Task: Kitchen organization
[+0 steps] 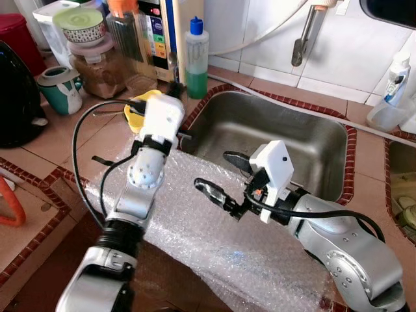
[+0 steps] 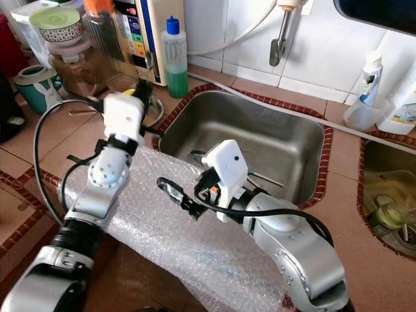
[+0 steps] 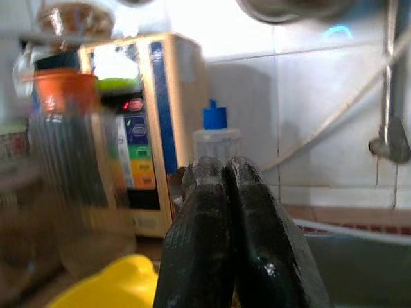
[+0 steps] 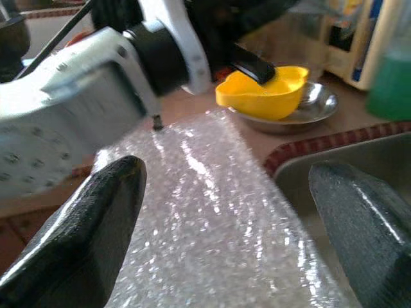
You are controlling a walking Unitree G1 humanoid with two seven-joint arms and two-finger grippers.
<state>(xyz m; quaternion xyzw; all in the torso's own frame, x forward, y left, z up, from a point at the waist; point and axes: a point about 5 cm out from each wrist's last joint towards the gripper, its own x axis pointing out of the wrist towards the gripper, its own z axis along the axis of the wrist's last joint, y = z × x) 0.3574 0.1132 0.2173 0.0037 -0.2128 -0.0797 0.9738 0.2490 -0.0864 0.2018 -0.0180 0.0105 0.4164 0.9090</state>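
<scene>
Two tools are at work. The left tool (image 3: 228, 212), fingers pressed together on a spoon, hangs at the yellow bowl (image 4: 262, 94) in its steel dish (image 4: 314, 109), left of the sink (image 1: 273, 140). The right tool (image 1: 218, 175) is spread over the bubble wrap (image 1: 214, 240) on the near bench. A clumsy nudge could tip the bowl; the loose wrap could slide off.

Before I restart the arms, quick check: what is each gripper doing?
Left gripper: shut, holding a spoon, above the yellow bowl.
Right gripper: open, empty, over the bubble wrap.
</scene>
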